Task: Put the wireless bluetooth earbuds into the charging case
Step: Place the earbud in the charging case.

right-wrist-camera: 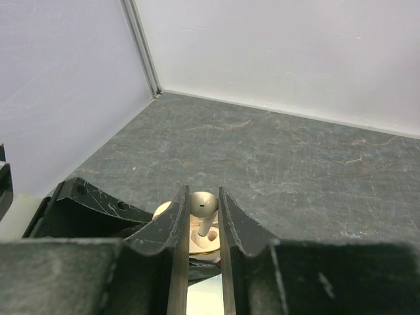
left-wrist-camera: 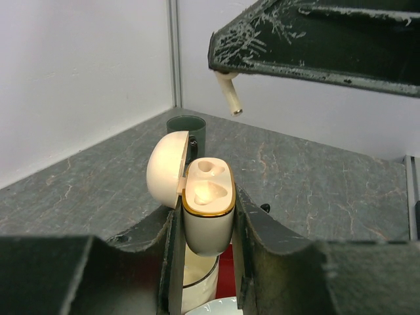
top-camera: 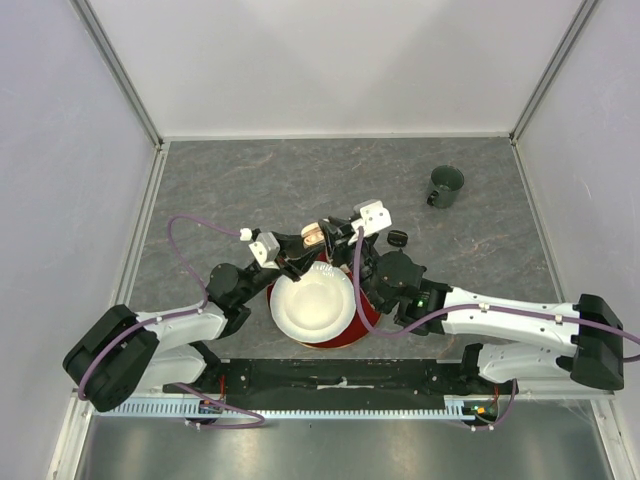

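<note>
Earbud pinched stem-down between closed jaws of right gripper, just above open charging case. Case clamped upright in left gripper.

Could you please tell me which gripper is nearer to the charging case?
Left. The left gripper is clamped on the open charging case; the right gripper holds an earbud above it, not touching.
</note>
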